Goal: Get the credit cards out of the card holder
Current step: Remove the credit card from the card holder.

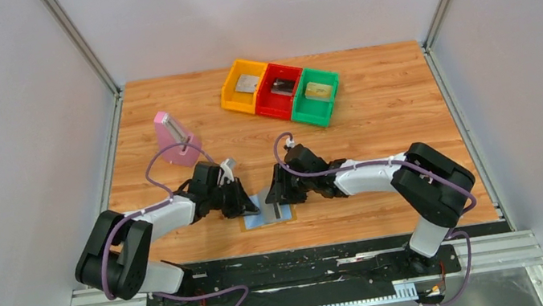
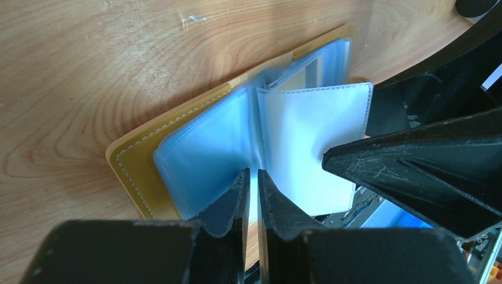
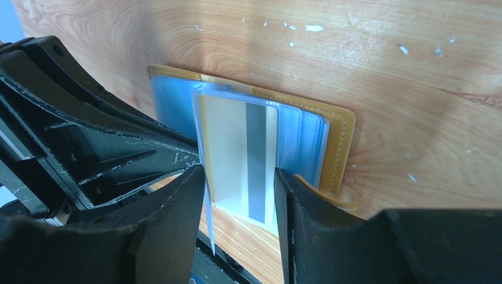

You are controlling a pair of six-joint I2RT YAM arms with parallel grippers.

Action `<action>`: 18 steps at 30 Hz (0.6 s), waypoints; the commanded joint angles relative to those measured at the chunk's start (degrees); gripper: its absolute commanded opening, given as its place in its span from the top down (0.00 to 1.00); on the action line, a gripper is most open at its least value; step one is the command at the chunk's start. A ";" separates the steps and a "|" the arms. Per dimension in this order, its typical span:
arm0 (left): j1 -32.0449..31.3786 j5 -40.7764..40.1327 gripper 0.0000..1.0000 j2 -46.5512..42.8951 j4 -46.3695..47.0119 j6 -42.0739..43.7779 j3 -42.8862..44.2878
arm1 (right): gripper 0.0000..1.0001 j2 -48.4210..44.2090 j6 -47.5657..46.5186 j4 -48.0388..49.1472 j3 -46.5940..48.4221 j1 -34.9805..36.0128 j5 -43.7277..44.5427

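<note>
Far left on the table (image 1: 378, 129), the pink block (image 1: 175, 139) stands well apart from the work. The left gripper (image 2: 252, 177) is down on the open holder (image 2: 139, 171), which lies flat near the table's near edge, mustard side down and blue side up. Its fingers are almost together with only a thin slit between them, tips at the fold of the clear sleeves (image 2: 207, 148). I cannot tell whether a sleeve is nipped in the slit. One sleeve stands up from the fold with a pale card (image 3: 237, 136) bearing a grey stripe inside it. The right gripper (image 3: 240, 173) has its fingers apart, one at each long edge of that card. I cannot tell whether they press on it. Further back right, three bins (image 1: 313, 117) sit side by side, with binned cards (image 1: 246, 83) one in each.
</note>
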 commanded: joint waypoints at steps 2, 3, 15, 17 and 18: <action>0.18 -0.34 0.83 0.09 0.23 0.09 -0.71 | 0.53 -0.88 -0.82 2.88 1.25 0.02 -2.88; 0.18 -0.30 0.83 0.16 0.12 0.12 -0.65 | 0.53 -0.74 -0.94 2.92 1.62 0.05 -3.43; 0.29 -2.64 0.83 -1.78 -5.30 0.90 1.69 | 0.60 -0.56 -1.47 4.70 3.93 0.01 -7.53; 0.94 -4.84 0.83 -3.66 -9.17 1.24 3.23 | 0.61 -0.02 -1.35 5.42 4.61 0.04 -8.79; 1.78 -5.93 0.83 -4.45 -11.55 1.31 4.10 | 0.61 0.24 -1.22 5.58 5.03 0.10 -9.28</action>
